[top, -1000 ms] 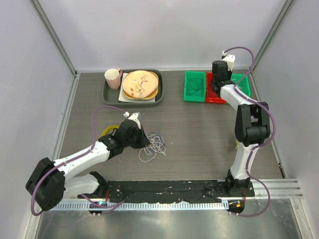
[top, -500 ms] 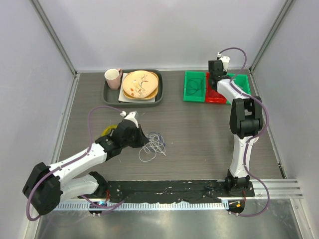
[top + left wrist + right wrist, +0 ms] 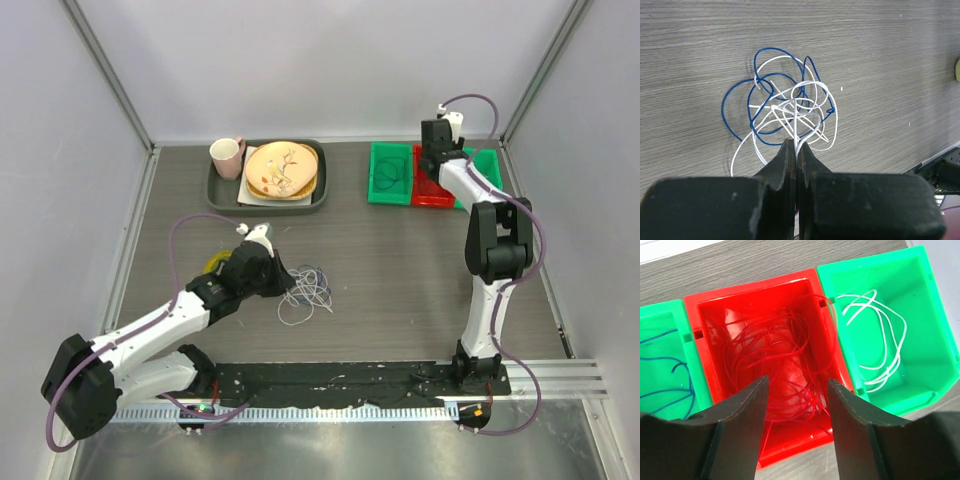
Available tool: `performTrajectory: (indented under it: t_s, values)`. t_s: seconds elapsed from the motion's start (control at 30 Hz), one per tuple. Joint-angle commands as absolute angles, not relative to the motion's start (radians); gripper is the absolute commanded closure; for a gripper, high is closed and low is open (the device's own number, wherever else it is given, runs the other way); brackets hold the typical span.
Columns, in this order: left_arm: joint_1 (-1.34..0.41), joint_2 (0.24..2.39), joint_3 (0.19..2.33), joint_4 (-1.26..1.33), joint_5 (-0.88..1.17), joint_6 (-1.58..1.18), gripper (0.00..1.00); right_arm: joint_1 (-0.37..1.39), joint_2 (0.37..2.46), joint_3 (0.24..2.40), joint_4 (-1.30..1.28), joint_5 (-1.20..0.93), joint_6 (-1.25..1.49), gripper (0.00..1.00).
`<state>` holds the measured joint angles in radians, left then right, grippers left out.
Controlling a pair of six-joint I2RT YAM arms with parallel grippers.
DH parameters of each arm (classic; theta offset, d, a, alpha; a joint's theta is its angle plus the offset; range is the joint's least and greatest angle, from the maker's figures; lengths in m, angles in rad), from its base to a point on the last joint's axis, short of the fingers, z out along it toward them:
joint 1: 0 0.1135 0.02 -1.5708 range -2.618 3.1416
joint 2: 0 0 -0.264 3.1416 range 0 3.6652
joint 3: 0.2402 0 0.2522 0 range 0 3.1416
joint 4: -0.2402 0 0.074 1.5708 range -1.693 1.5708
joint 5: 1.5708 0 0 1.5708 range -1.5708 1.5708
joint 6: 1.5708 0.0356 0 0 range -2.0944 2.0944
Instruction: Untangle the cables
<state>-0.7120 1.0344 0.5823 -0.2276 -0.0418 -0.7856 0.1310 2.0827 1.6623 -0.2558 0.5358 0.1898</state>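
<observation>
A tangle of dark blue and white cables (image 3: pixel 785 107) lies on the grey table, also seen as the tangle of cables (image 3: pixel 310 290) in the top view. My left gripper (image 3: pixel 796 145) sits at its near edge, shut on a white cable strand that runs up between the jaws. My right gripper (image 3: pixel 797 382) hangs open above the red bin (image 3: pixel 700 360), where loose red cables (image 3: pixel 780 355) lie free of the fingers. A white cable (image 3: pixel 875 335) rests in the right green bin (image 3: pixel 935 330). A blue cable (image 3: pixel 665 370) rests in the left green bin (image 3: pixel 655 315).
A dark tray (image 3: pixel 220 195) at the back holds a patterned plate (image 3: pixel 282 170) and a pink mug (image 3: pixel 227 156). A small yellow wire ring (image 3: pixel 214 262) lies just behind the left arm. The three bins (image 3: pixel 390 172) stand at the back right.
The right gripper has opened above the red bin after shifting slightly over it. The left gripper stays shut on the white cable and has barely moved.
</observation>
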Motion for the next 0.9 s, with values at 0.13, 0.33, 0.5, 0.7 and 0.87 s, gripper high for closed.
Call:
performTrajectory:
  t_s: [0.13,0.33,0.5,0.7,0.87]
  values:
    - [-0.71,1.011,0.584,-0.215,-0.029,-0.805,1.0,0.135,1.731,1.543,-0.19,0.336,0.175,0.13]
    - [-0.71,0.982,0.598,-0.201,-0.014,-0.787,1.0,0.146,1.505,1.344,0.027,-0.419,0.181,0.09]
    - [-0.71,0.96,0.66,-0.284,-0.097,-0.752,1.0,0.23,1.399,1.278,0.006,-0.634,0.139,0.09]
    - [-0.71,0.896,0.643,-0.256,-0.037,-0.741,1.0,0.478,1.223,0.961,0.084,-0.326,0.256,0.09]
    - [-0.71,0.825,0.574,-0.255,-0.038,-0.77,1.0,0.613,1.126,0.66,0.207,-0.12,0.371,0.09]
